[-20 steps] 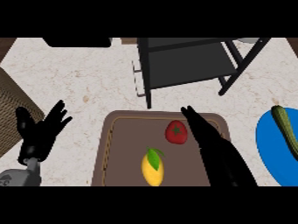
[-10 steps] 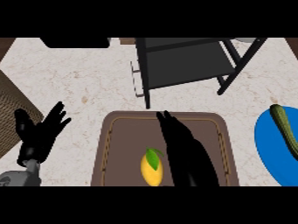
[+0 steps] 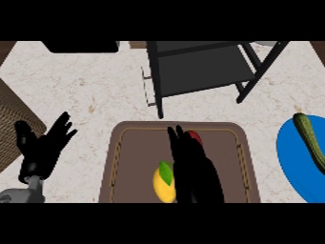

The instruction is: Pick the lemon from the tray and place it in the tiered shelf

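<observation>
Head view: the yellow oval lemon [image 3: 165,183] lies on the brown tray [image 3: 123,162], long axis 12-to-6, touching at 3 o'clock the right hand [image 3: 193,167], its fingers straight and pressed together.

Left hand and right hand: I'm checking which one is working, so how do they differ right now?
The left hand rests open over the bare counter, left of the tray; the right hand stretches over the tray beside the lemon. The left hand covers nothing; the right hand hides most of a red item. Both are black, fingers straight.
</observation>
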Tool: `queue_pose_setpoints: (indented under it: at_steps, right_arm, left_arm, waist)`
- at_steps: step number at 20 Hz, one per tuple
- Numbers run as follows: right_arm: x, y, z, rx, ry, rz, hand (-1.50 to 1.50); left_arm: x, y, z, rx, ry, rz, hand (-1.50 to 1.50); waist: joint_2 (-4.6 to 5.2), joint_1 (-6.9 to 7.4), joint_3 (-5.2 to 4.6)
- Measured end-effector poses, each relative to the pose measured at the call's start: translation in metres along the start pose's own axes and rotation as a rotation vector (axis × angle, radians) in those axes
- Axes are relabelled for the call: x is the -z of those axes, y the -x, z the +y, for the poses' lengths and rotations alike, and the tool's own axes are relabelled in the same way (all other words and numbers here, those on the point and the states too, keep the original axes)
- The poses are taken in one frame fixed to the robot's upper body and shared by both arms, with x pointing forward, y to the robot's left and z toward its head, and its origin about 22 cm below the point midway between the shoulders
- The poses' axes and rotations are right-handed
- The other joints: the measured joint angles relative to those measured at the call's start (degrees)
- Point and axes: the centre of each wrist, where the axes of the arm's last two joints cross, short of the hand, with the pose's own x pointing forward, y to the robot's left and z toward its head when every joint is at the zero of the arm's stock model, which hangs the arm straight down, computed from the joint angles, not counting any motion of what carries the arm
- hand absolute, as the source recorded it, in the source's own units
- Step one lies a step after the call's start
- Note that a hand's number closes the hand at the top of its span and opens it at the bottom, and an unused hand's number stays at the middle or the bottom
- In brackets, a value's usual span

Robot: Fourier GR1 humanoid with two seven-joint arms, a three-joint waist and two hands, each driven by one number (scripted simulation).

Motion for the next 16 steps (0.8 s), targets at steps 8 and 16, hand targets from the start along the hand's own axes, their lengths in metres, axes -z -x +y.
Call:
queue_pose_setpoints:
  at_steps: [8,16]
  right_arm:
    - [0.012,-0.001,0.022,-0.054,-0.008,0.036,-1.50]
    - [0.028,0.010,0.036,-0.108,0.024,0.094,-1.50]
  left_arm:
    - [-0.001,0.002,-0.003,0.004,0.004,-0.022,0.00]
    - [-0.005,-0.003,0.000,0.001,0.007,0.002,0.00]
  waist:
    - [0.02,0.33,0.06]
    - [0.16,0.30,-0.08]
